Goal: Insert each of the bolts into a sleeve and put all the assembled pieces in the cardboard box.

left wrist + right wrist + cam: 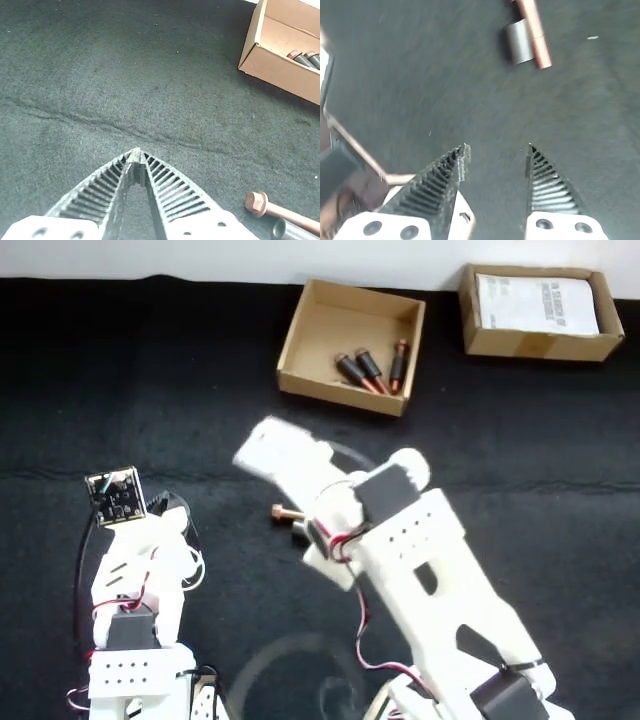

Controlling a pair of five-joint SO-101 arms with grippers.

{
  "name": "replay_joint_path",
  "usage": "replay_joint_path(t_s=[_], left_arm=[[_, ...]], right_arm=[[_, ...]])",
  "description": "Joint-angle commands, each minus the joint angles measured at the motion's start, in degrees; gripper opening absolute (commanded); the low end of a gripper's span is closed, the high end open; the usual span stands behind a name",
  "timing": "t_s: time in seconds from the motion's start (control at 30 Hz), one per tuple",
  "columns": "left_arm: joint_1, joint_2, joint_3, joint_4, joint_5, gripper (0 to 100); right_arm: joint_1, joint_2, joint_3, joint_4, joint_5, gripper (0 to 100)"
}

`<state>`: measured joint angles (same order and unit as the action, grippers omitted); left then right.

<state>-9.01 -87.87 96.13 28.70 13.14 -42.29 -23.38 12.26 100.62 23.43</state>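
A copper bolt (pixel 284 512) lies on the black cloth at mid-table, with a dark grey sleeve (pixel 299 532) beside it, partly hidden under the right arm (pixel 400 540). In the right wrist view my right gripper (pixel 497 150) is open and empty, a short way from the bolt (pixel 532 32) and sleeve (pixel 519 42), which lie side by side. My left gripper (pixel 136 152) is shut on nothing above bare cloth, with the bolt (pixel 280 212) and sleeve (pixel 295 231) off to one side. The open cardboard box (pixel 310 325) at the back holds three assembled pieces (pixel 372 368).
A second cardboard box (pixel 480 335) with a printed sheet inside stands at the back right. The left arm (pixel 135 580) sits at the front left, and bare black cloth stretches between it and the box. A fold runs across the cloth.
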Motion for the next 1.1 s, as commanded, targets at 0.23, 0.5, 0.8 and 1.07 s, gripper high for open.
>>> replay_joint_path(t_s=[0.23, 0.5, 0.8, 1.07], left_arm=[[-0.75, 0.31, 1.45, -0.62, -0.44, 3], [-0.75, 0.31, 1.45, -0.79, -0.44, 3], [-0.75, 0.31, 1.45, -0.88, -0.44, 3], [-0.75, -0.04, 1.45, -0.88, -0.44, 3]], right_arm=[[-0.92, 6.37, 1.27, -5.14, 2.02, 16.6], [-1.01, 20.26, -0.84, -13.49, 7.91, 16.6], [-0.75, 34.07, -10.07, -18.15, 9.23, 16.6], [3.3, 44.7, -19.65, -18.15, 9.32, 16.6]])
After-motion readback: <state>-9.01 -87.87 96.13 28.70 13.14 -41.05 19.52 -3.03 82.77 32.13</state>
